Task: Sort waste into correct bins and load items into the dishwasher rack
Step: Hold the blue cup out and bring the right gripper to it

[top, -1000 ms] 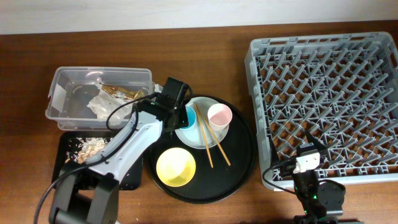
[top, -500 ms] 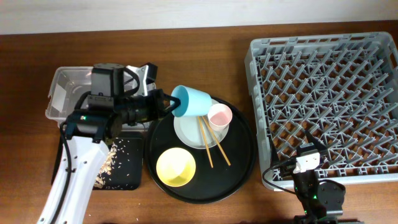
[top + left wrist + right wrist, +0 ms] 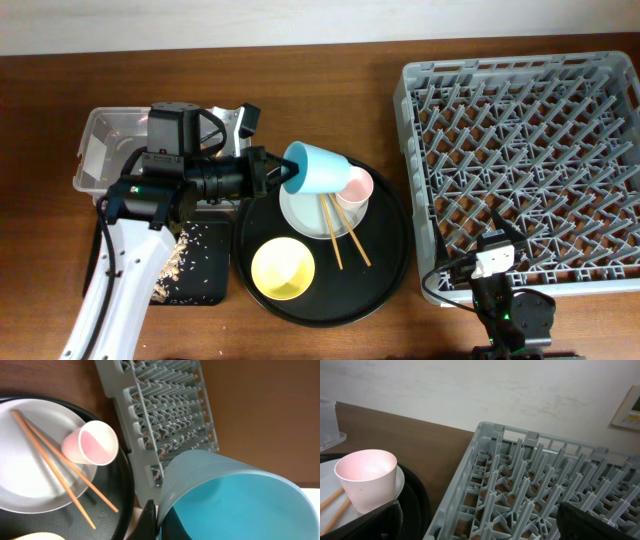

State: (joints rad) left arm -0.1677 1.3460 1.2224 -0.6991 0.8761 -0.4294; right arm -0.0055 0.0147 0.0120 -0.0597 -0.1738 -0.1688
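Large round black tray (image 3: 390,252), brown wooden table (image 3: 320,60) (dark grain), pale wall (image 3: 445,390) behind, beige wall plate (image 3: 630,409)

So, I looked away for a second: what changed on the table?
The left gripper lifted the light-blue cup off the white plate, tipping it sideways, and edged it rightward. The pink cup, chopsticks, yellow bowl and the open right gripper stayed put.

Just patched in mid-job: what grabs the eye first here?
The left gripper pinches the light-blue cup by its rim, holding it tipped sideways above the white plate on the round black tray. At right, the grey dishwasher rack holds no dishes, with the open right gripper at its near edge.
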